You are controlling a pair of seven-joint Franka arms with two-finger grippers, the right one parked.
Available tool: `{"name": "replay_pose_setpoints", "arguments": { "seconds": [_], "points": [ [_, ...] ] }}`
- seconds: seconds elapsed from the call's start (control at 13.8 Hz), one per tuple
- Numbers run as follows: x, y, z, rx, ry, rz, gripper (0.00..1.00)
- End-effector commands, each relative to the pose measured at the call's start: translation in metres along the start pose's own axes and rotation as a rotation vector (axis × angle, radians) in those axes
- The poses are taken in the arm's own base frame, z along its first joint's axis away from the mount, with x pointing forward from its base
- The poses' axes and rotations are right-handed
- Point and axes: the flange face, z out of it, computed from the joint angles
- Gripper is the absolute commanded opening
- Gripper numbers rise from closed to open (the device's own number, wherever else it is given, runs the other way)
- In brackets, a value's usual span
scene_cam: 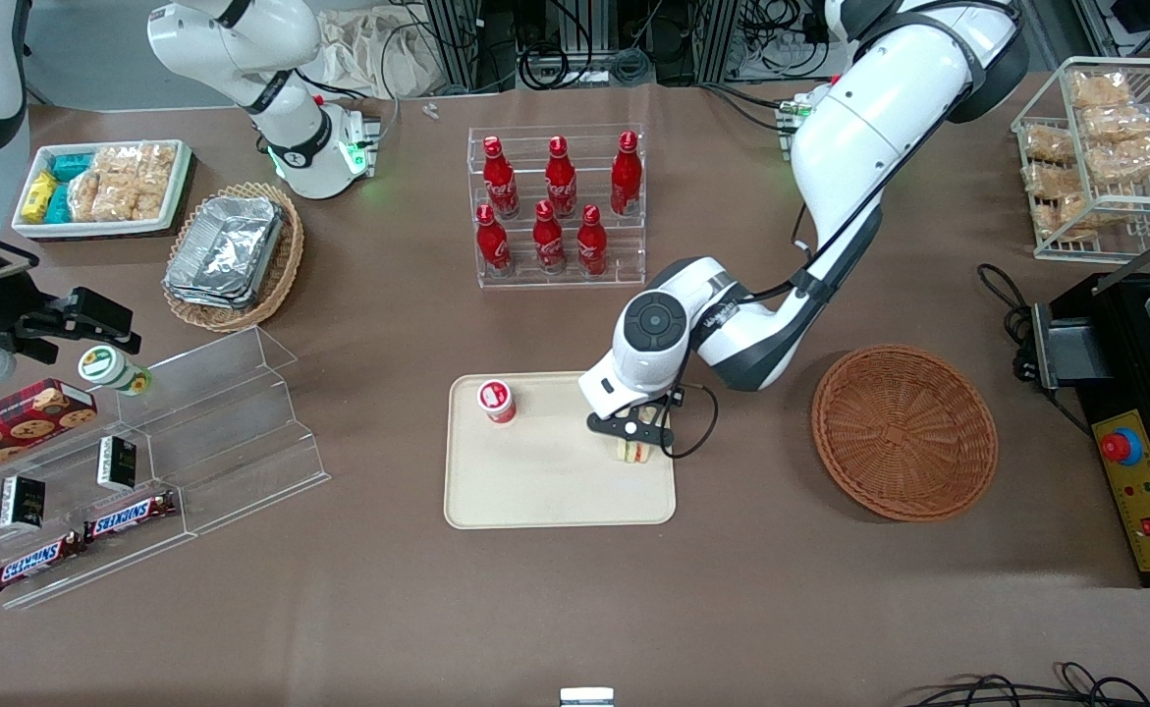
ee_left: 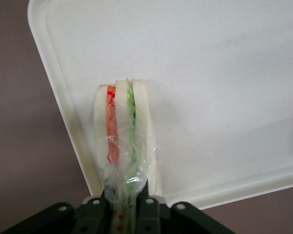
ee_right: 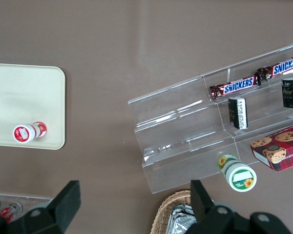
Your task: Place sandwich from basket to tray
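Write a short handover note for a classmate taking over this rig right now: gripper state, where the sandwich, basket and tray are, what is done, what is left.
Gripper: over the tray's corner nearest the basket, jaws shut on the sandwich, which stands on edge in its clear wrap.
Tray: also carries a small red-and-white cup.
Basket: empty, beside the tray toward the working arm's end.
Done: sandwich lifted out of the basket and brought to the tray.
Left: open the jaws, release the sandwich, lift the arm away.

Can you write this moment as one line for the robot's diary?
phase: placing | gripper: shut on sandwich, over tray | basket: empty
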Motion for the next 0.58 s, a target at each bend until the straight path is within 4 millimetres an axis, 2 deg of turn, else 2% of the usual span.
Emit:
{"name": "replay_pose_setpoints", "arguments": {
  "seconds": [0.0,0.07,0.22,0.36,0.51],
  "points": [
    [0.007,-0.009,-0.021,0.027,0.021,-0.027,1.00],
    [0.008,-0.014,-0.034,0.038,0.022,-0.055,1.00],
    [0.008,-0.037,-0.074,0.056,0.004,-0.102,1.00],
    [-0.001,-0.054,-0.124,0.003,-0.070,-0.186,1.00],
    [-0.004,-0.083,-0.167,-0.003,-0.079,-0.250,1.00]
  ]
}}
